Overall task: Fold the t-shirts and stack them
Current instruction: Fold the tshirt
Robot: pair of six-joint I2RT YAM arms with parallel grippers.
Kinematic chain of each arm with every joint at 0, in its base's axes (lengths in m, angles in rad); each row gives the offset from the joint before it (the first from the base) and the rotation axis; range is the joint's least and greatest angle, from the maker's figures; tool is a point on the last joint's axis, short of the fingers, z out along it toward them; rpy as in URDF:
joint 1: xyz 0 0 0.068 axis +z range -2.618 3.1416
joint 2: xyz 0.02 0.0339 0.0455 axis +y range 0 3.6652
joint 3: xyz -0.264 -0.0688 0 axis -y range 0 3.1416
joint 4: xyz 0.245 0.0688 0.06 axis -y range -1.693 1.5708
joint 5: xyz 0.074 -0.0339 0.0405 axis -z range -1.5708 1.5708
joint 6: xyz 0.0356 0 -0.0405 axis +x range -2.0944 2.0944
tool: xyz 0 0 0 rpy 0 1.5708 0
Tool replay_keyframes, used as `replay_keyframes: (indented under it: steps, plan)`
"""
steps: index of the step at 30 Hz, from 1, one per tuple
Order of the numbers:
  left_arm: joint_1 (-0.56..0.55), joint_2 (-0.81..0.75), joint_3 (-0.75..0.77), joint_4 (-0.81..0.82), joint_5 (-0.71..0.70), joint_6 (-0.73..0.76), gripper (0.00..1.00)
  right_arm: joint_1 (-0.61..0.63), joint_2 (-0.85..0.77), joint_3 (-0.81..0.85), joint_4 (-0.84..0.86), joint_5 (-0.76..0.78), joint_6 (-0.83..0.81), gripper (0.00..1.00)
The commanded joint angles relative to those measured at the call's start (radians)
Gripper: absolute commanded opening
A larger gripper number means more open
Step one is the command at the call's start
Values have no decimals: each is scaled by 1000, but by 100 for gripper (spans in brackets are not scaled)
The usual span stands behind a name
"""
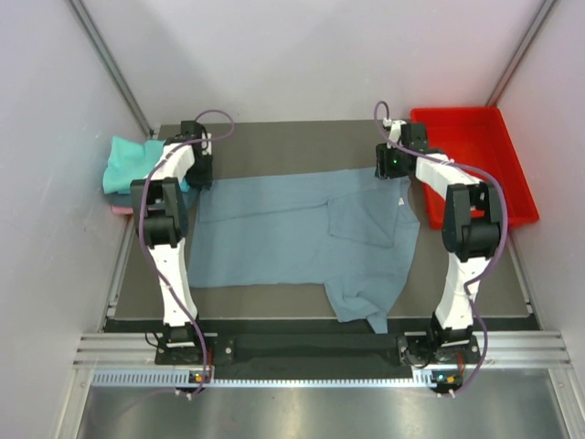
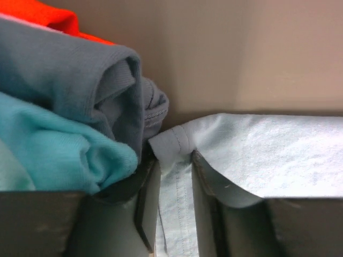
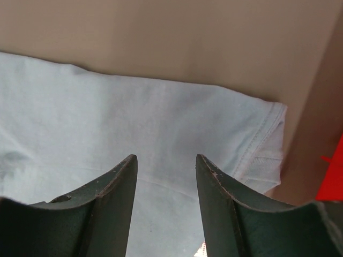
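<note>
The dusty grey-blue t-shirt lies spread across the middle of the bench. Its near right part is bunched into a loose flap that reaches the bench's near edge. A folded-over panel sits on the right half, with a small white label near the right side.

The shirt's far edge lies flat, with one arm at each of its far corners. The left gripper is down at the far left corner. In its wrist view the stitched hem of the shirt stands between the left fingers and drapes over the inner face of one of them. The gap is narrow, and I cannot tell whether the cloth is clenched or only lying there. The right gripper hovers at the far right corner. The right fingers stand clearly apart and released, and the pale cloth and its hemmed corner lie flat below them.

Just beside the left gripper, at the bench's far left edge, is a pile of other shirts. A bright teal t-shirt lies on top, with a pink t-shirt showing beneath it. The left wrist view also shows a darker blue-grey t-shirt rolled against the teal one.

A red plastic tray sits at the far right corner, close beside the right gripper.
</note>
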Motion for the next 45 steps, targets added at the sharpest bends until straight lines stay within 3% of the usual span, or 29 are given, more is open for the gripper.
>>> replay_keyframes:
  steps: [1,8,9,10,12,33,35,39,40,42,45]
  plan:
    - [-5,18,16,-21,-14,16,32,-10,9,54,22,38,-25,48]
    - [-28,10,26,-15,-2,12,28,-15,9,42,32,46,-23,48]
    - [-30,16,26,-16,11,13,24,-13,9,39,32,47,-23,48]
    - [-33,21,28,-15,17,16,9,-13,9,37,32,51,-25,48]
    - [-33,27,34,-15,18,16,0,-12,11,39,35,78,-34,48]
    - [-36,103,167,5,-31,21,0,-18,46,31,26,264,-97,46]
    - [-36,113,189,13,-40,23,0,-19,56,40,25,268,-96,43]
    - [-36,148,232,19,-61,26,0,-24,72,62,23,264,-106,21]
    - [-36,154,241,22,-69,23,0,-24,73,62,25,265,-109,10]
    - [-37,168,259,25,-75,24,0,-26,78,66,29,267,-109,1]
    - [-36,185,281,33,-77,21,0,-29,84,74,37,278,-112,0]
